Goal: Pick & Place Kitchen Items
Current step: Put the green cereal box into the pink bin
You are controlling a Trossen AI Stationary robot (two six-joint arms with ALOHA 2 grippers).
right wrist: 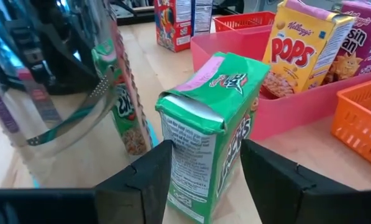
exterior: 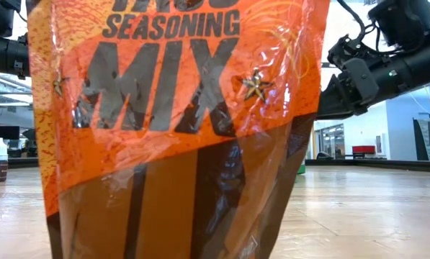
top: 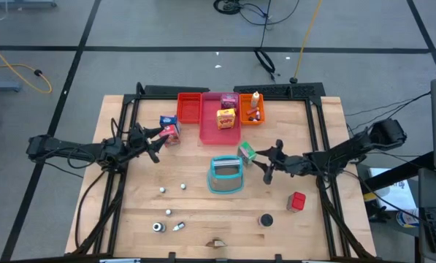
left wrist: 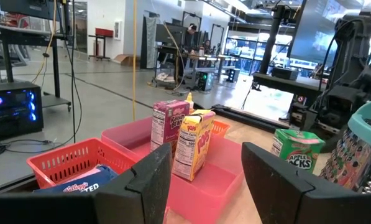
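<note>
Your right gripper (right wrist: 201, 180) has its fingers (right wrist: 141, 180) half open, one on each side of the green carton (right wrist: 210, 130), with space left between pads and carton on both sides. From above, that gripper (top: 270, 162) sits on the tabletop's (top: 203, 219) right half with the green carton (top: 247, 152) just at its tips. The carton stands slightly tilted, close beside the pink tray (right wrist: 309, 106) and next to the teal grater (top: 226, 175).

Your left gripper (left wrist: 201, 180) also has its fingers (left wrist: 151, 180) half open with nothing between them. It (top: 153, 142) hovers on the left side, just beside the red-blue carton (top: 170, 130), which stands on the wood next to the red tray (top: 188, 107). In its wrist view the red tray (left wrist: 67, 162) stands behind a blue carton (left wrist: 79, 180).

In the pink tray (top: 219, 131) you have the yellow carton (top: 226, 117) and a maroon carton (top: 228, 101), standing side by side. The orange tray (top: 251, 115) holds the orange bottle (top: 255, 102).

The red cube (top: 296, 201) rests near the right edge, well apart from both grippers, with a dark cap (top: 266, 219) near it. Small white balls (top: 172, 188) lie in the left half, nearer the front edge.

The low view is almost filled by an orange seasoning packet (exterior: 178, 108) standing right before the lens; an arm (exterior: 373, 68) shows above it.
</note>
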